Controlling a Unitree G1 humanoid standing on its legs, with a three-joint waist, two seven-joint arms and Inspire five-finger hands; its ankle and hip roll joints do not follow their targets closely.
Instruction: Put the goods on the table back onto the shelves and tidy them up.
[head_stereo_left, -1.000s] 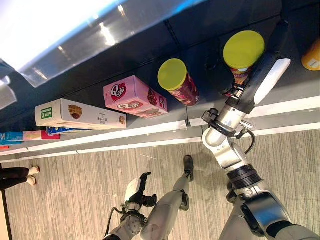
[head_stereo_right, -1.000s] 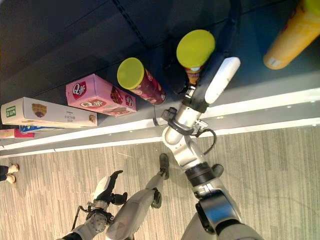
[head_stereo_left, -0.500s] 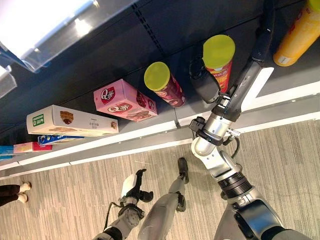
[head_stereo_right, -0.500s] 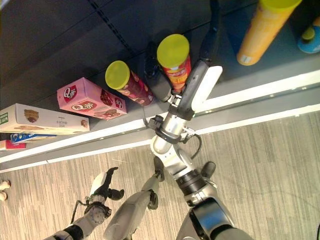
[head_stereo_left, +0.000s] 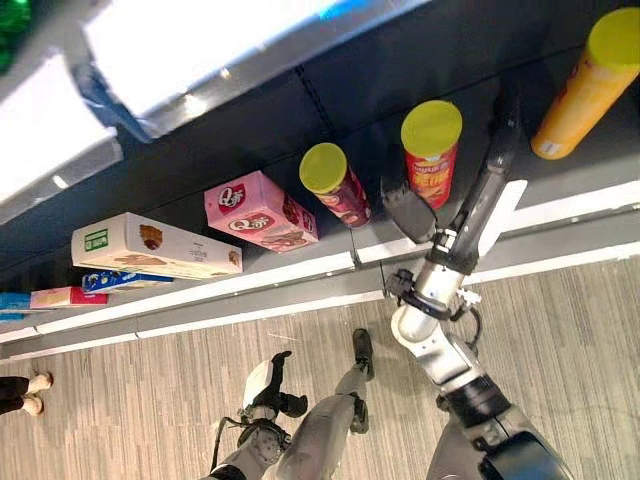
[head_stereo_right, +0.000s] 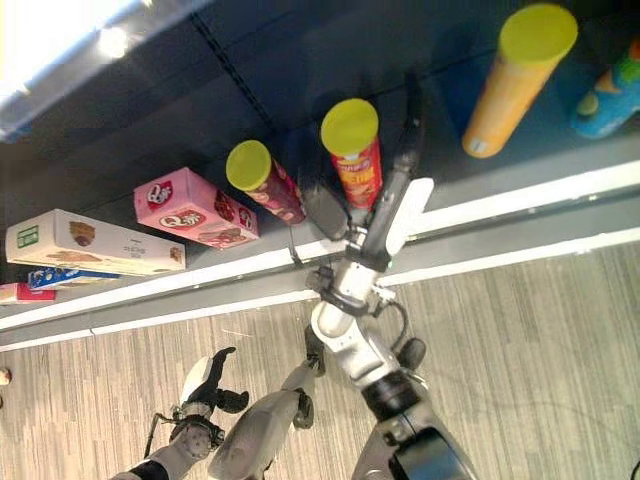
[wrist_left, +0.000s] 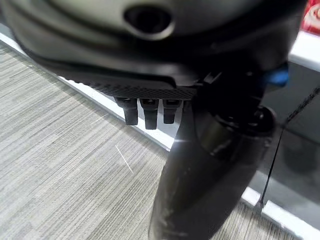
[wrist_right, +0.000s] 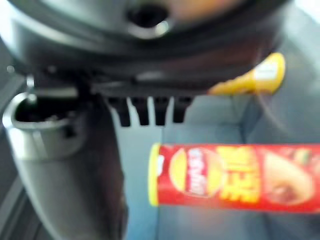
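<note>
I see the right hand (head_stereo_left: 478, 205) reaching up onto the dark shelf (head_stereo_left: 250, 150) at the centre right of the frame, its fingers straight and its thumb spread wide, holding nothing. The red can (head_stereo_left: 432, 152), a smooth printed cylinder with a flat yellow-green lid, stands on the shelf just left of that hand, in the gap between thumb and fingers, and I cannot tell whether anything touches it. In the right wrist view the same red can (wrist_right: 235, 176) lies across the frame past the straight fingers, apart from them, with a yellow cylinder behind it.

To the left of the red can, a maroon can (head_stereo_left: 336, 184) with the same round yellow-green lid stands close beside it. Further left sits a pink box (head_stereo_left: 260, 212), a glossy cardboard carton with sharp corners, and then a long flat white box (head_stereo_left: 157, 248). At the far left edge lie a thin blue packet (head_stereo_left: 110, 280) and a red packet (head_stereo_left: 65, 297). At the upper right stands a tall orange can (head_stereo_left: 583, 85) with a yellow-green lid, well apart from the hand.

The shelf has a pale, smooth front edge (head_stereo_left: 250, 282). Below it runs a floor (head_stereo_left: 130, 380) of fine grey striped texture.

The left hand (head_stereo_left: 268, 381) hangs low at the bottom centre of the frame, fingers relaxed and empty.
</note>
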